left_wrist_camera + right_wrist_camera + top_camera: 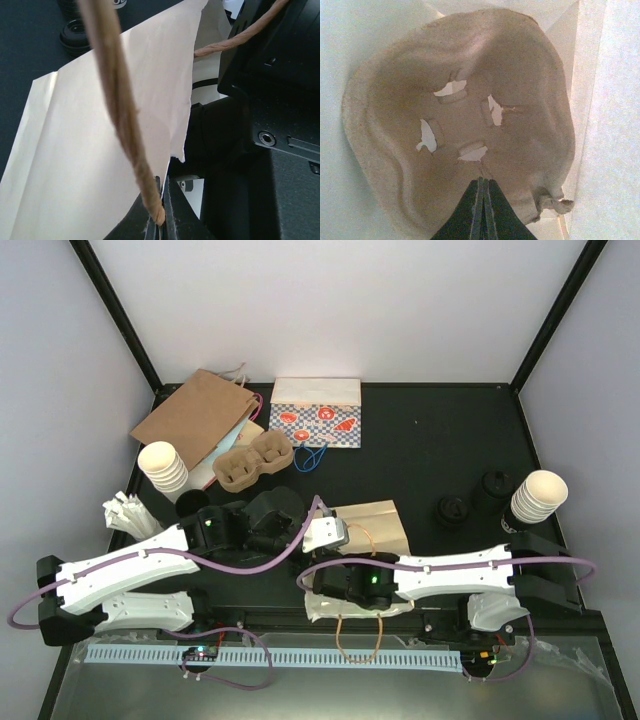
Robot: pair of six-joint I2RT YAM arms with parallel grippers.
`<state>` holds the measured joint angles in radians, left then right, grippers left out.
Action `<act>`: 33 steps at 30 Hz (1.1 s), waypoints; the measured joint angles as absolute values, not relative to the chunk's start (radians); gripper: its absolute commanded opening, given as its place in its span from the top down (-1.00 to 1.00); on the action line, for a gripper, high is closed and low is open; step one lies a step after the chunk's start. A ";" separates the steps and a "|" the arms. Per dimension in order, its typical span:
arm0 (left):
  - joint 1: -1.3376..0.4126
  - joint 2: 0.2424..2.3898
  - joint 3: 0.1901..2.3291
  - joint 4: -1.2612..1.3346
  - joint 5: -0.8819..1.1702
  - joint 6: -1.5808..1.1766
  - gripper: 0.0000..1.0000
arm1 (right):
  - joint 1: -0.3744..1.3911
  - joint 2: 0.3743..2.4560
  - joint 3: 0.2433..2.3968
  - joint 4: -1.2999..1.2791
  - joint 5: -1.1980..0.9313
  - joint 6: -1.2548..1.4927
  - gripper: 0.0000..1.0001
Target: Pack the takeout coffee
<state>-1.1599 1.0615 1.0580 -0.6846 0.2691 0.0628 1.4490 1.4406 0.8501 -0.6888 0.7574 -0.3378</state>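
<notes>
Left gripper [161, 224]: fingers closed on the twine handle [122, 125] of the paper bag [70, 160], lower centre of the left wrist view. The bag panel fills the left half. Right gripper [481, 200]: fingers pressed together on the lower edge of the moulded cup carrier [520, 75], with pale bag walls around it. Takeout coffee [495, 486]: right of the top view, black lid up, just left of the stack of lidless cups [538, 495], well apart from the bag.

top: overhead, whole table [430, 440] | wrists: close-up | shared: paper bag [378, 523]
</notes>
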 measured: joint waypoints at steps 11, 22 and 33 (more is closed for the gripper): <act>-1.159 1.060 1.090 -0.706 0.201 0.117 0.97 | 1.406 1.441 0.850 -0.656 0.796 -0.357 0.96; -1.155 1.061 1.131 -0.721 0.139 0.154 0.97 | 1.360 1.422 0.841 -0.585 0.847 -0.416 0.95; -1.156 1.082 1.181 -0.781 0.065 0.186 0.97 | 1.332 1.406 0.818 -0.494 0.873 -0.498 0.95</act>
<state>-1.1557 1.0821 1.1809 -0.7815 0.0654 0.1860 1.3319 1.4055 0.8177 -0.4938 0.8726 -0.4984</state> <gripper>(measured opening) 0.018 0.023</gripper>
